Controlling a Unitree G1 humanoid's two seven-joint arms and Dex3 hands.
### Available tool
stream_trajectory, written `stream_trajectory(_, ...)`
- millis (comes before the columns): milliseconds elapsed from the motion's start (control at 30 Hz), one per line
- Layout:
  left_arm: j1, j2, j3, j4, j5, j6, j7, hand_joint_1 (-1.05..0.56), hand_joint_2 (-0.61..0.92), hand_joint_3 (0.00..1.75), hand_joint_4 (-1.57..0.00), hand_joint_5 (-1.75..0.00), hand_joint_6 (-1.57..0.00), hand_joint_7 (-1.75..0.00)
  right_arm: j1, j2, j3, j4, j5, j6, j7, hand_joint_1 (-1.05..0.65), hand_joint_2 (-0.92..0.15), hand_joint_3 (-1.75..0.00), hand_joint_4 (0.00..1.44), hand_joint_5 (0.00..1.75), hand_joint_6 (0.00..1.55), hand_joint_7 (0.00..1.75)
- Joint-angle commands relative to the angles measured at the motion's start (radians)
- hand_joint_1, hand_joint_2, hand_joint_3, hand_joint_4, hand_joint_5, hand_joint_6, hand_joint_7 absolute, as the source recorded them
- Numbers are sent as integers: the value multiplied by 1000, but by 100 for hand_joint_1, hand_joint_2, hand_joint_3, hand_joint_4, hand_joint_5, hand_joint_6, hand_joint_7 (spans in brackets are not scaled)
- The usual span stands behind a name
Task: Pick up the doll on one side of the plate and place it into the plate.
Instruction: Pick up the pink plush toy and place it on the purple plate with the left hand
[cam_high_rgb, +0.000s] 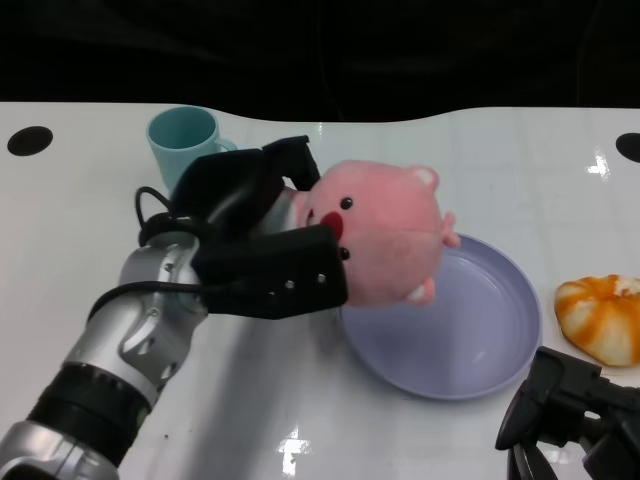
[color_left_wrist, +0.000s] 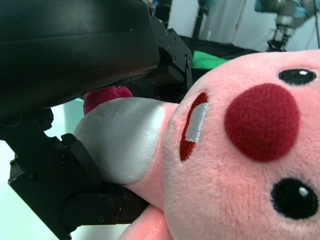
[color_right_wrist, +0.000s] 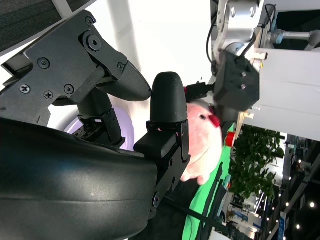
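Pink round plush doll (cam_high_rgb: 385, 232) with red nose and black bead eyes, held off the white table (cam_high_rgb: 250, 400) in the black left hand (cam_high_rgb: 255, 235), fingers closed around its body below the head; positioned above the far-left rim of the shallow lavender plate (cam_high_rgb: 470, 340), apart from the dish surface. In the left wrist view, doll face (color_left_wrist: 250, 150) just beyond black fingers (color_left_wrist: 75, 50). Right hand (cam_high_rgb: 575, 415) raised at the near right table edge, beside the plate, holding nothing, fingers apart (color_right_wrist: 169, 100). Pale teal mug (cam_high_rgb: 183, 138) behind the left hand. Orange-and-white striped bun-shaped toy (cam_high_rgb: 603, 315) right of the plate.
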Motion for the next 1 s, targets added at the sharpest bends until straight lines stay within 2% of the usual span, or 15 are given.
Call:
stream_trajectory(33,-40,-17,-15,32,9,-2,4,-23,43,121,-95,-175,-75,-175,2,-4,-7,5,7,-6,-4,-18,-42,-143,70,175,59,156)
stream_trajectory(367,-108,-152,-69,124,17,40,10,-22,44,118,-95,-175,-75,-175,2,-6,-15,8,5,-26,-5,-16,-41,-147,71,175,61,155)
stream_trajectory(700,-157,-218,-105,192,29,81,-16,-24,53,102,-91,-175,-65,-174,27,-2,-4,-20,-1,-24,-8,-17,-41,-145,70,175,60,155)
stream_trajectory(900,-192,-245,-105,254,14,82,-28,-23,53,90,-92,-175,-68,-175,35,5,12,-31,-17,-24,-21,-18,-42,-144,70,175,60,155)
stream_trajectory(933,-200,-247,-104,263,11,87,-42,-24,56,80,-88,-175,-69,-155,34,5,14,-27,-18,-29,-22,-18,-42,-144,70,175,60,155)
stream_trajectory(1000,-213,-250,-102,275,3,96,-70,-26,69,50,-79,-174,-85,-91,31,5,18,-21,-20,-35,-23,-19,-43,-143,70,175,60,154)
